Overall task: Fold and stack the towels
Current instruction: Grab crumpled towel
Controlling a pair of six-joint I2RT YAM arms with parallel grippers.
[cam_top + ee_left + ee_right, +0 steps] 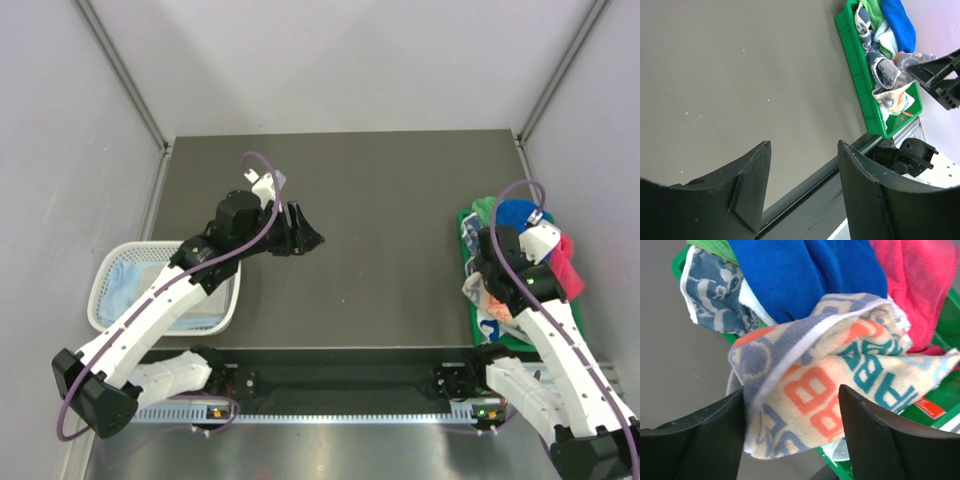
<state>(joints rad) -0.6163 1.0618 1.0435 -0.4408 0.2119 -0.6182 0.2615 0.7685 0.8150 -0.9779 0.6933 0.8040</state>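
Observation:
Several towels lie bunched in the green tray point(476, 322) at the right table edge: a royal blue one point(800, 270), a pink one point(920, 285), a green one point(715, 246), a blue-grey patterned one point(715, 295) and a white one with teal and orange print point(830, 370). My right gripper point(791, 390) is down in the pile, its jaws wide on either side of a fold of the printed towel point(490, 312); the left finger touches the cloth. My left gripper point(804, 145) hangs open and empty over the bare table, left of centre point(300, 232).
A white mesh basket point(108, 272) stands at the left table edge with a pale blue towel point(135, 288) inside. The grey tabletop point(390, 210) stretches between basket and tray. Slanted walls enclose the table.

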